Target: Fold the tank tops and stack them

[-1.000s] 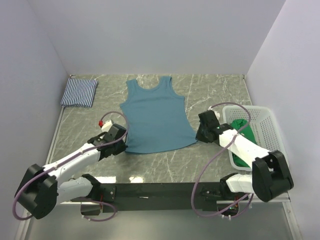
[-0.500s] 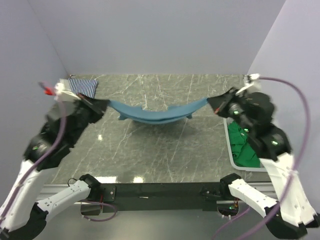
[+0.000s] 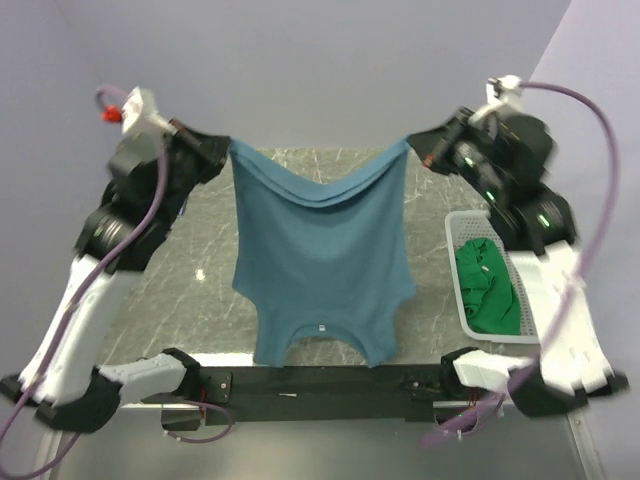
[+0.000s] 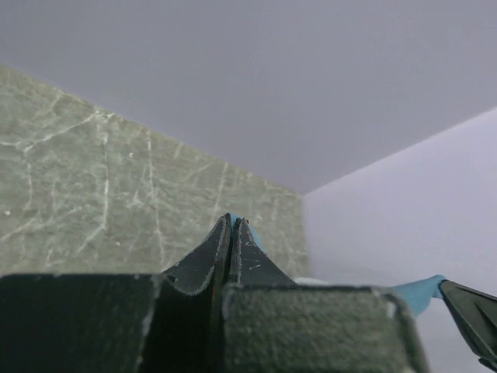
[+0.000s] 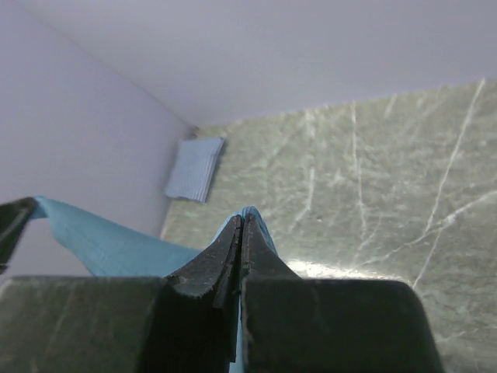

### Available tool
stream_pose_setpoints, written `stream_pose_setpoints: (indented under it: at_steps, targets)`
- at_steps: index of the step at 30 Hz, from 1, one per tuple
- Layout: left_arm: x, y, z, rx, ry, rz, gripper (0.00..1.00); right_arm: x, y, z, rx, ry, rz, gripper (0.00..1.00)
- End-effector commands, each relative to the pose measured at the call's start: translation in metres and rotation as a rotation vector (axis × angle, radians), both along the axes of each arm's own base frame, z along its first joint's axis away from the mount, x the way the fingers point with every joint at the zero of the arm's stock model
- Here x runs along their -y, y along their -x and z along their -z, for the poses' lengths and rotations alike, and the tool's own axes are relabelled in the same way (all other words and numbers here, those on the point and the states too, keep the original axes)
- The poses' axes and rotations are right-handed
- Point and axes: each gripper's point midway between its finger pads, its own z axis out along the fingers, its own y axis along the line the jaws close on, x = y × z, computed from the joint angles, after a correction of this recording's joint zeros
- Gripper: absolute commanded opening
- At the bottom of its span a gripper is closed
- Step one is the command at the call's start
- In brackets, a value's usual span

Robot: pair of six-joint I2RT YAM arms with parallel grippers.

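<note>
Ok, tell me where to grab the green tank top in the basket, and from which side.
Pinch a raised fold near the middle of the green tank top, coming straight down. It lies crumpled in the basket, whose walls likely block a sideways approach, and no strap or hem shows clearly. The right gripper is nearer, though it is shut on the teal top.

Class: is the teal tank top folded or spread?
Spread: the teal tank top hangs open, neckline down, hem corners pinched by the left gripper and right gripper.
</note>
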Motion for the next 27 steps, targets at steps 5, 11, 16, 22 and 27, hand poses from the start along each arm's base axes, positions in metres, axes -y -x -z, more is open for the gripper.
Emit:
stream_pose_setpoints:
  at_steps: [5,11,16,22,27]
  targets:
    - [-0.001,-0.101,-0.044,0.114,-0.017,0.071,0.01,-0.017,-0.084,-0.019,0.033,-0.007,-0.053,0.00]
    - [-0.026,-0.105,-0.108,0.231,-0.032,0.068,0.01,-0.023,-0.102,-0.043,0.048,-0.033,-0.069,0.00]
    - [-0.029,-0.097,-0.050,0.130,-0.039,0.083,0.01,-0.020,-0.095,0.011,-0.046,-0.023,-0.059,0.00]
    - [-0.018,-0.077,0.115,-0.160,0.029,0.138,0.01,-0.010,-0.070,0.211,-0.418,0.059,-0.032,0.00]
    - [-0.016,-0.017,0.296,-0.474,0.069,0.127,0.01,0.018,-0.024,0.340,-0.655,0.143,0.056,0.00]
